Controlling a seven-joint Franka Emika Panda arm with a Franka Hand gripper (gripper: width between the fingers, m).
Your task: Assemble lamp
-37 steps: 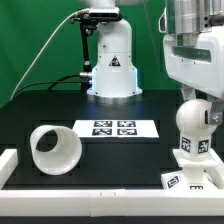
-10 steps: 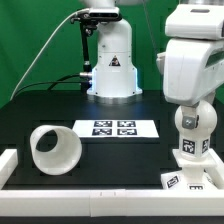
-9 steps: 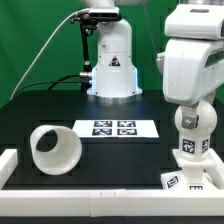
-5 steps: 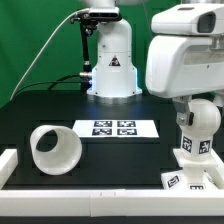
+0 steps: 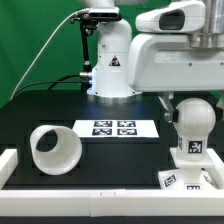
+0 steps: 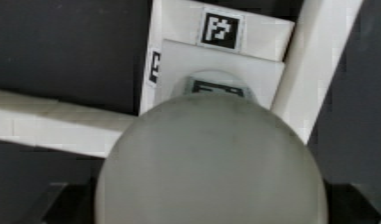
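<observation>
The bulb (image 5: 190,122) stands upright on the flat square base (image 5: 176,181) at the exterior view's right, its tagged stem pointing down into the base. The arm's big white body hangs over it and hides only part of the gripper in that view. In the wrist view the bulb's ball head (image 6: 212,150) fills the space between the two dark fingers (image 6: 66,204), and the gripper (image 6: 213,208) is shut on it. The base (image 6: 219,52) shows beyond the ball. The hollow shade (image 5: 54,149) lies on its side at the exterior view's left, apart from the arm.
The marker board (image 5: 118,128) lies on the black table between shade and bulb. The glossy robot pedestal (image 5: 112,62) stands behind it. A white rail (image 5: 10,164) runs along the table's front and sides, and shows close to the base in the wrist view (image 6: 318,62).
The arm's white body has swung toward the exterior view's left and now looms wider over the bulb. The bulb stays upright on the base, shifted slightly left. The shade has not moved.
</observation>
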